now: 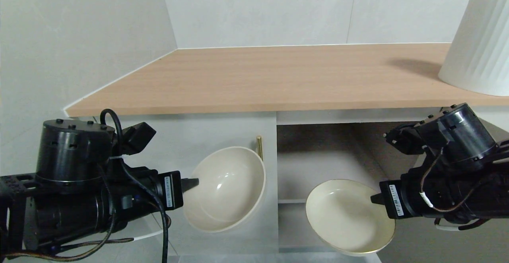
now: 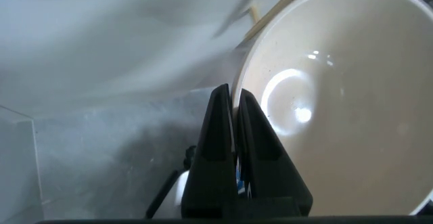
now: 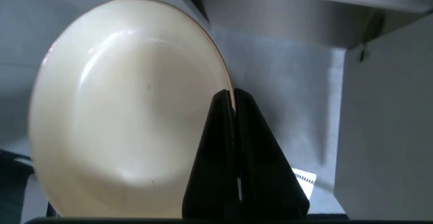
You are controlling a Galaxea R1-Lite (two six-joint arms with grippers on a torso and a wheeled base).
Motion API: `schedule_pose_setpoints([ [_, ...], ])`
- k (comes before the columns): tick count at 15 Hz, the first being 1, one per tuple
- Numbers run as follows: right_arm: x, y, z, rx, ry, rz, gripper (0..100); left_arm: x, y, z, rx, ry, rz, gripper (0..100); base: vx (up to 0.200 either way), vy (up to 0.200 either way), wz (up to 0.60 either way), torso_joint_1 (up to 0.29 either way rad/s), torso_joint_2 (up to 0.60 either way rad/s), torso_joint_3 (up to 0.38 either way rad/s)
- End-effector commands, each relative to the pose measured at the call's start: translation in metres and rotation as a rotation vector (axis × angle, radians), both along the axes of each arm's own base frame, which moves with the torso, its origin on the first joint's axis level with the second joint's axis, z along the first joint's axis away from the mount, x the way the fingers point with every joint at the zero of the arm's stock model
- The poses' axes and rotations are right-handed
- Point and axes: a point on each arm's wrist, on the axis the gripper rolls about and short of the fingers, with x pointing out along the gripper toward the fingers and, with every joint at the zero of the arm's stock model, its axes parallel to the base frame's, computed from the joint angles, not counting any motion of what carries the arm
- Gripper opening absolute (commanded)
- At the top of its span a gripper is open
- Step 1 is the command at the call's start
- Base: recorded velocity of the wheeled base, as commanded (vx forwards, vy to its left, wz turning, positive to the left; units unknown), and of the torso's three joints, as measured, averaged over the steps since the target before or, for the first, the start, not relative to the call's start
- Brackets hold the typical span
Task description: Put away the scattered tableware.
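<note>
A cream bowl [image 1: 226, 187] hangs in the air before the closed left cabinet door, tipped on its side with its hollow facing me. My left gripper [image 1: 191, 183] is shut on its rim; in the left wrist view the two fingers [image 2: 233, 126] pinch the edge of the bowl [image 2: 338, 109]. A cream plate [image 1: 346, 215] with a thin gold rim is held tilted before the open right compartment. My right gripper [image 1: 375, 199] is shut on its edge, and the right wrist view shows the fingers [image 3: 233, 126] clamped over the rim of the plate [image 3: 128, 109].
A wooden countertop [image 1: 278, 76] runs above the cabinet. A white ribbed lampshade [image 1: 481, 44] stands at its right end. The left cabinet door [image 1: 175, 147] carries a brass handle [image 1: 259, 146]. The open compartment [image 1: 318, 159] has a grey shelf inside.
</note>
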Motion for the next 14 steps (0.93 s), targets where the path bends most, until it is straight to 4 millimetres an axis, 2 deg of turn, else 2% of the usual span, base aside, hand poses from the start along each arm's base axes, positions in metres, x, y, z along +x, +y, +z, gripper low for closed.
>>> schedule_pose_setpoints([
  [1,0.001,0.001,-0.001,-0.003,0.003,0.0,0,0.0,0.0,-0.001,0.001,0.001,0.001,0,0.0,0.0,0.0,-0.036,0.24,0.178],
  [4,0.002,0.002,-0.003,-0.007,0.007,0.001,0,0.0,0.0,-0.001,0.001,0.001,0.001,0,0.0,0.0,0.0,-0.019,0.08,0.05],
  [8,0.012,0.008,-0.014,-0.025,0.027,-0.006,0,0.001,-0.001,-0.001,0.002,0.004,-0.002,0,0.0,0.0,0.0,0.0,0.0,0.0],
  [10,0.039,0.013,-0.043,-0.059,0.088,-0.043,0,0.001,-0.001,-0.002,0.003,0.007,-0.004,0,0.0,0.0,0.0,0.0,0.0,0.0],
  [12,0.07,0.023,-0.091,-0.083,0.133,-0.08,0,0.001,-0.001,-0.002,0.003,0.007,-0.004,0,0.0,0.0,0.0,0.0,0.0,0.0],
  [14,0.081,0.026,-0.109,-0.078,0.125,-0.092,0,0.0,-0.001,-0.002,0.003,0.007,-0.005,0,0.0,0.0,0.0,0.0,0.0,0.0],
])
